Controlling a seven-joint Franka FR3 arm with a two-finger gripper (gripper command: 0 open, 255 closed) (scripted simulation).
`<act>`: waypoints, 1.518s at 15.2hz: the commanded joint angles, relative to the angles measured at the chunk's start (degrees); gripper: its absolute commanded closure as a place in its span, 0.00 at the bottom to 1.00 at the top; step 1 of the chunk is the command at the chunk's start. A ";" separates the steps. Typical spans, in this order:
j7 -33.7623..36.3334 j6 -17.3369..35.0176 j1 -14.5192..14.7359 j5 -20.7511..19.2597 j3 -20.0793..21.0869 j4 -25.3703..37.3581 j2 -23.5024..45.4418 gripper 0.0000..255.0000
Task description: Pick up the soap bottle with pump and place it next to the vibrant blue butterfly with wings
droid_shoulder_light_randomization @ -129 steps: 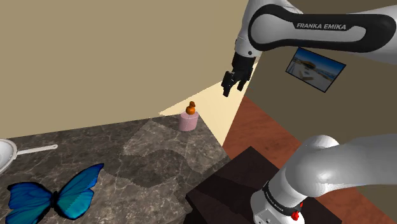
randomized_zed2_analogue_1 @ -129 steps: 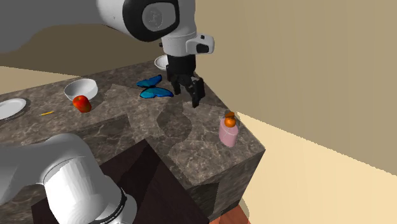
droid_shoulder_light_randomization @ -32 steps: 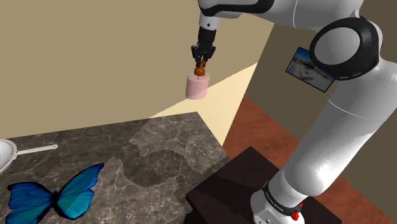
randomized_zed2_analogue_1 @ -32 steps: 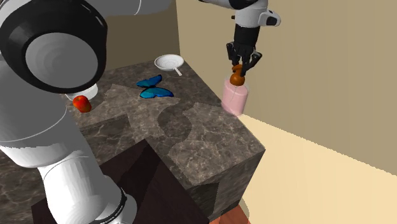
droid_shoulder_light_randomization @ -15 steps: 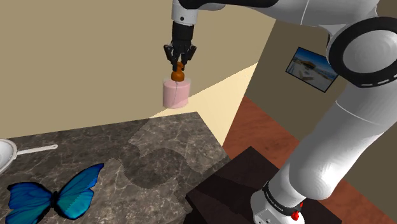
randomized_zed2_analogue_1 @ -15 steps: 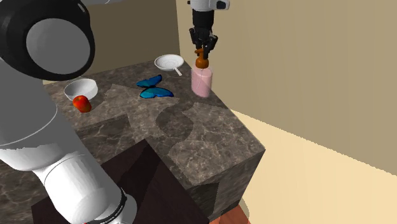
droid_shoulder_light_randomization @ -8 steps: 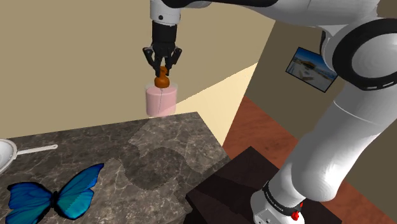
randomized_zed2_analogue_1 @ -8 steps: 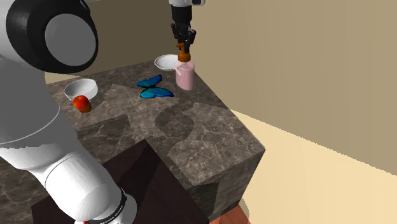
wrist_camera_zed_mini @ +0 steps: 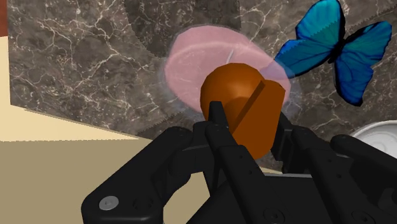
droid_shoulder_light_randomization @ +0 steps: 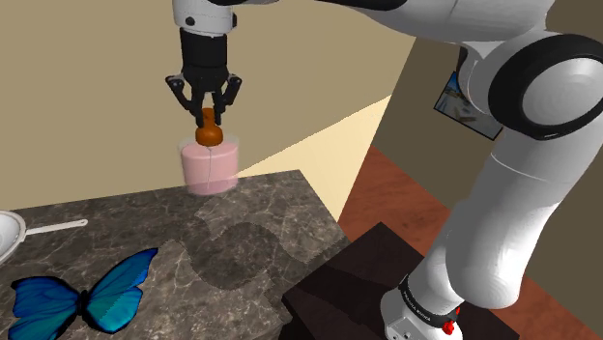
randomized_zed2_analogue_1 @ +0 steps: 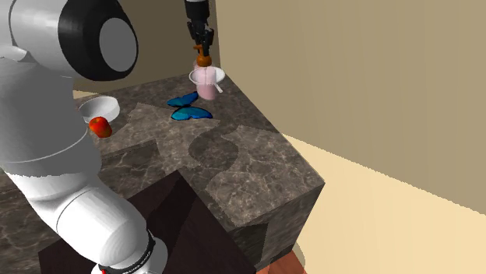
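The soap bottle (droid_shoulder_light_randomization: 210, 166) is a pale pink cylinder with an orange pump top (droid_shoulder_light_randomization: 207, 134). It hangs in the air above the dark marble counter (droid_shoulder_light_randomization: 251, 241), and my black gripper (droid_shoulder_light_randomization: 206, 108) is shut on its pump. In the second exterior view the bottle (randomized_zed2_analogue_1: 206, 82) hangs just beyond the blue butterfly (randomized_zed2_analogue_1: 189, 107). The wrist view looks down on the orange pump (wrist_camera_zed_mini: 243, 115) clasped between my fingers, with the pink body (wrist_camera_zed_mini: 191, 63) below and the butterfly (wrist_camera_zed_mini: 337, 48) lying flat on the counter beside it. The butterfly (droid_shoulder_light_randomization: 82, 295) lies at the shoulder view's lower left.
A white dish with a handle (randomized_zed2_analogue_1: 209, 75) sits behind the butterfly near the counter's far corner. A white bowl (randomized_zed2_analogue_1: 100, 107) and a red apple (randomized_zed2_analogue_1: 100, 126) lie further along the counter. The counter's edge (droid_shoulder_light_randomization: 324, 208) drops to a reddish-brown floor.
The arm has carried the soap bottle towards the shoulder view's left and a little lower, nearer the butterfly. The grip on the pump has not changed.
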 commanded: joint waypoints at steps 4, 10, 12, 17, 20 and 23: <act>6.95 -1.93 4.76 -2.05 2.50 7.11 5.54 1.00; 8.01 1.85 5.28 -2.20 2.73 3.55 5.80 1.00; 8.01 3.49 5.16 -2.14 2.70 1.69 5.57 1.00; 8.05 7.46 4.93 -2.09 2.62 -2.53 5.30 1.00; 8.11 9.76 4.84 -2.13 2.57 -4.81 5.33 1.00; 8.19 12.01 4.77 -2.21 2.51 -6.93 5.48 1.00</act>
